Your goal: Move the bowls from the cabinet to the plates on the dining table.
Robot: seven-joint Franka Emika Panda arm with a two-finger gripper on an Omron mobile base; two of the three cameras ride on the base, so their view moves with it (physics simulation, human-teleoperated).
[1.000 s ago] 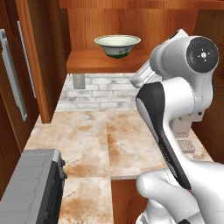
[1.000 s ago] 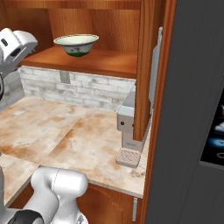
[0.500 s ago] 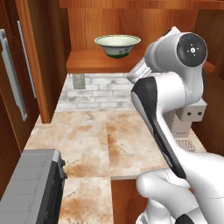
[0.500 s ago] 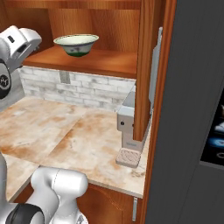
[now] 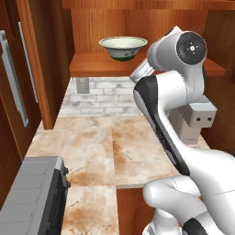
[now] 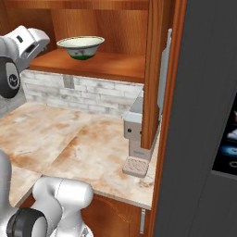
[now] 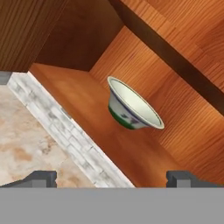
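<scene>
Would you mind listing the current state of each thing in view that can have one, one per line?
cream bowl: upright on the cabinet shelf, empty, not held.
cabinet: open, with its shelf exposed.
cabinet door: swung open at the left.
gripper: open, holding nothing, short of the bowl and pointed toward it.

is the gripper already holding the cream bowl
No, the cream bowl sits alone on the cabinet shelf, ahead of the open gripper.
</scene>
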